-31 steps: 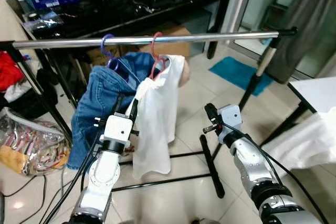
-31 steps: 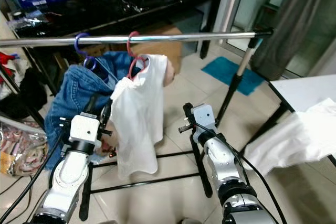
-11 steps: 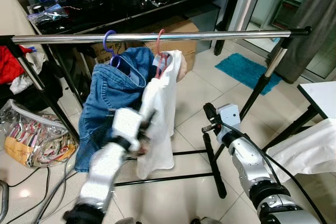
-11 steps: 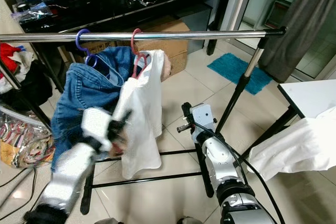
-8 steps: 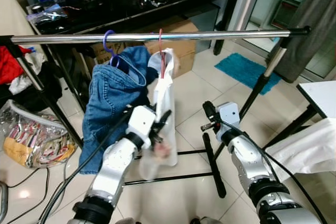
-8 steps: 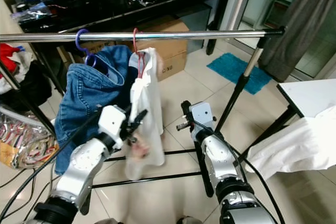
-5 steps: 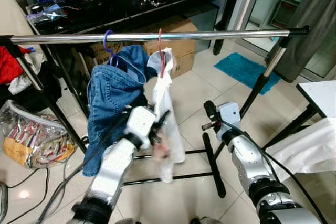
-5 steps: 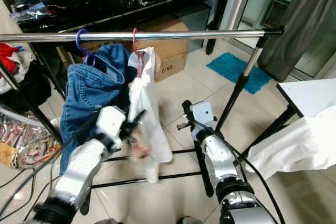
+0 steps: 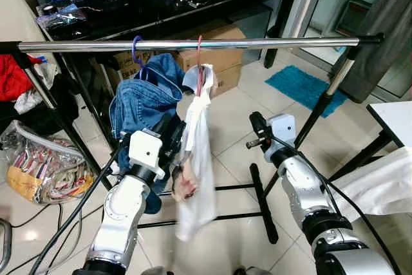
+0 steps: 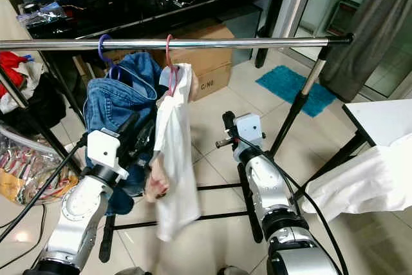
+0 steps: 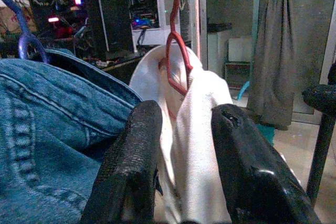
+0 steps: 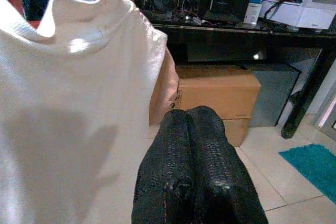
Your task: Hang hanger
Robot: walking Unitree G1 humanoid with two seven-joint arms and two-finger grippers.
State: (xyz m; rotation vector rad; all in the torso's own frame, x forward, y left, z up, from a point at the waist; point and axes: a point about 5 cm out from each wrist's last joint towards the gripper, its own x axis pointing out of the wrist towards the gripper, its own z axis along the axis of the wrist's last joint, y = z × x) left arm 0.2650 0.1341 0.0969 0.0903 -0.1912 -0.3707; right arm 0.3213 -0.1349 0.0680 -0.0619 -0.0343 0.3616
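Fingers of the left gripper (image 9: 175,148) are spread at centre frame against the white shirt (image 9: 198,159), whose red hanger (image 9: 200,69) hooks the rail (image 9: 257,42). In the right wrist view, the right gripper (image 12: 195,182) fingers press together, bottom centre.

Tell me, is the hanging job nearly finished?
Looks nearly done: the red hanger hooks over the rail, carrying the white shirt. The left gripper is open beside the shirt. Left: drawing that arm clear. The right gripper is shut, idle.
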